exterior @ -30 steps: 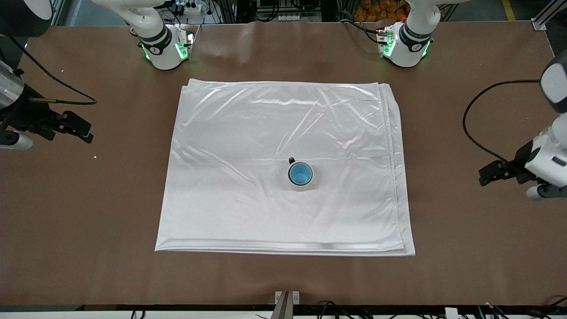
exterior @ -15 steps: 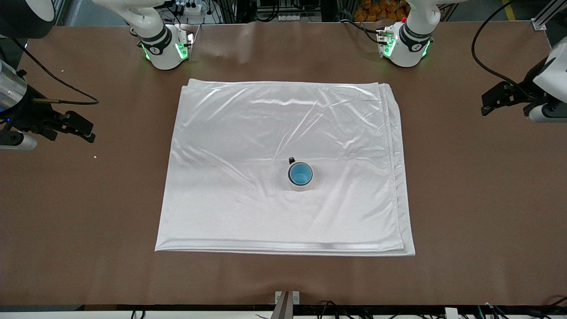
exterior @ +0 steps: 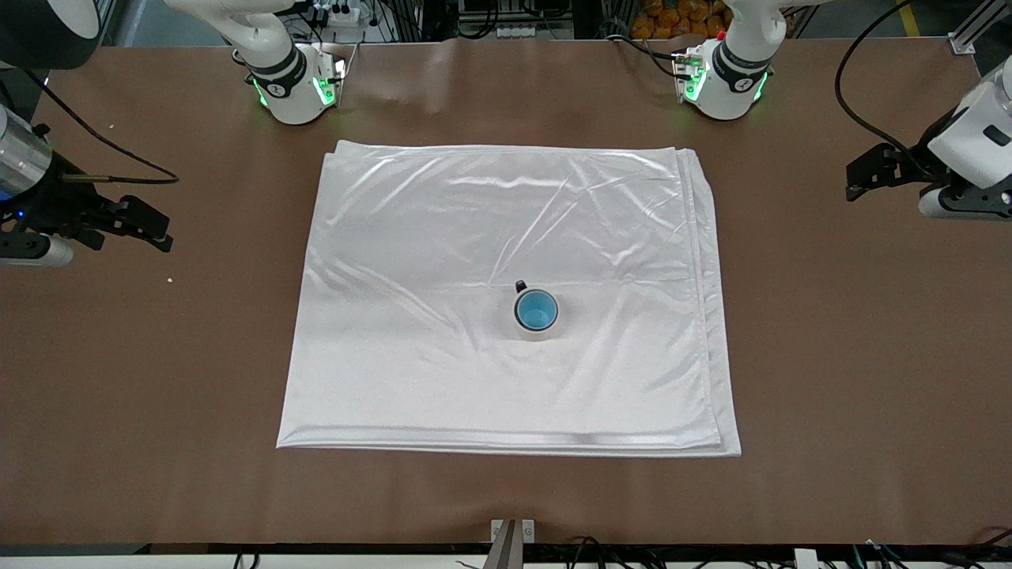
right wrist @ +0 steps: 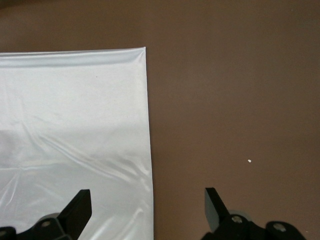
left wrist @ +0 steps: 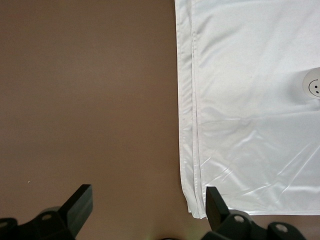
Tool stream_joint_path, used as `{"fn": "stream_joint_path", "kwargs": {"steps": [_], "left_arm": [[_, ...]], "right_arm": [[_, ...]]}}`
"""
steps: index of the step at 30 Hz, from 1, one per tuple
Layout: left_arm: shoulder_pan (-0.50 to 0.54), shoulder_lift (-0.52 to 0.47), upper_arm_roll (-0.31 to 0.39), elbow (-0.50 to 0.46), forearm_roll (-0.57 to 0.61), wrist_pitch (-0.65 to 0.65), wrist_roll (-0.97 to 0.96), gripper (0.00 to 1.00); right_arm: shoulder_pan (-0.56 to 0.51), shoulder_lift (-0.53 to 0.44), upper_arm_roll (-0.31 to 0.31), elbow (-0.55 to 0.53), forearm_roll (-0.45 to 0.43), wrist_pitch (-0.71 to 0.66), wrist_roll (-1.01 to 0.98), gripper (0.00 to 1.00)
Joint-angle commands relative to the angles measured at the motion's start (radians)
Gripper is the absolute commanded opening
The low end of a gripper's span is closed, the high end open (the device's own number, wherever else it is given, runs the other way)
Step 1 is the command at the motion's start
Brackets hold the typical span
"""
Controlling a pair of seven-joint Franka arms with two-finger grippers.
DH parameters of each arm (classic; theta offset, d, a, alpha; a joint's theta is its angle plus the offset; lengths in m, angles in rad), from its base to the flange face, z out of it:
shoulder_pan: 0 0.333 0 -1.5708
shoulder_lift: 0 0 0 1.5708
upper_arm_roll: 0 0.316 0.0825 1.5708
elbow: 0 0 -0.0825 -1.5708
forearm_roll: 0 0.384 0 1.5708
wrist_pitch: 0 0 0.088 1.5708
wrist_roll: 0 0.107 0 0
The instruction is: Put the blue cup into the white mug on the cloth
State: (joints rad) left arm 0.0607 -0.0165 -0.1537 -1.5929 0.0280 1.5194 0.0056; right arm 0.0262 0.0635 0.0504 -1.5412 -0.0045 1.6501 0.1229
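Since the earlier frame my left gripper (exterior: 852, 183) has travelled up the left arm's end of the table, from a position level with the mug toward the robot bases. My right gripper (exterior: 162, 237) has shifted only slightly.

The blue cup (exterior: 537, 310) sits nested upright inside the white mug (exterior: 537, 333), which stands on the cloth (exterior: 443, 371) a little toward the left arm's side of centre. I judge the placement complete.

Hazards from this state:
- The cloth is glossy and creased. Any contact with its layered edge (left wrist: 192, 125) could drag it and tip the mug.
- A low return sweep by either arm could snag a fold.

Pose: both arms are withdrawn over bare table (exterior: 830, 356), one at each end, clear of the cloth. Both sets of jaws stand wide apart and hold nothing, as seen in the wrist views.
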Motion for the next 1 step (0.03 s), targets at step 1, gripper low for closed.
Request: {"fn": "stream_joint_path", "kwargs": {"steps": [1], "left_arm": [[0.015,-0.010,-0.009,-0.006,-0.023,-0.005,0.020,1.00]], "right_arm": [[0.006,-0.025,-0.001,-0.023,-0.002,-0.001,-0.011,1.00]]}}
